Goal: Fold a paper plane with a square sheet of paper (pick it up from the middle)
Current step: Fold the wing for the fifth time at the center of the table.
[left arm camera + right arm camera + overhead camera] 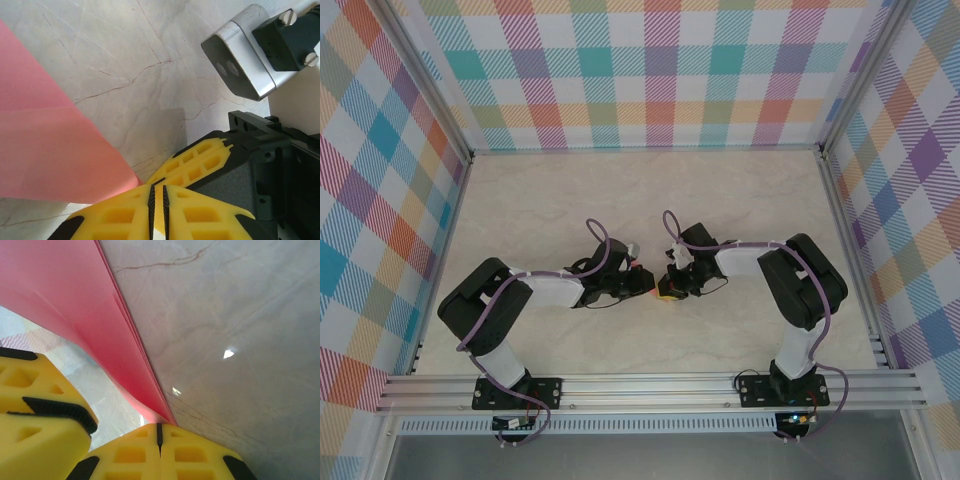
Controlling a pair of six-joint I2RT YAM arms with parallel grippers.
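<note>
Where pink paper point(60, 150) is held | table point(620, 190): cream, veined | walls point(650, 70): pastel plaid

No text, label, brand or number can be read anywhere.

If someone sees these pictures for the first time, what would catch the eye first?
The bright checked walls around the pale marbled table stand out first. At the table's middle, the right gripper is shut on folded salmon-pink paper, with the left gripper close beside it. Their yellow fingers are vivid against the stone.
</note>
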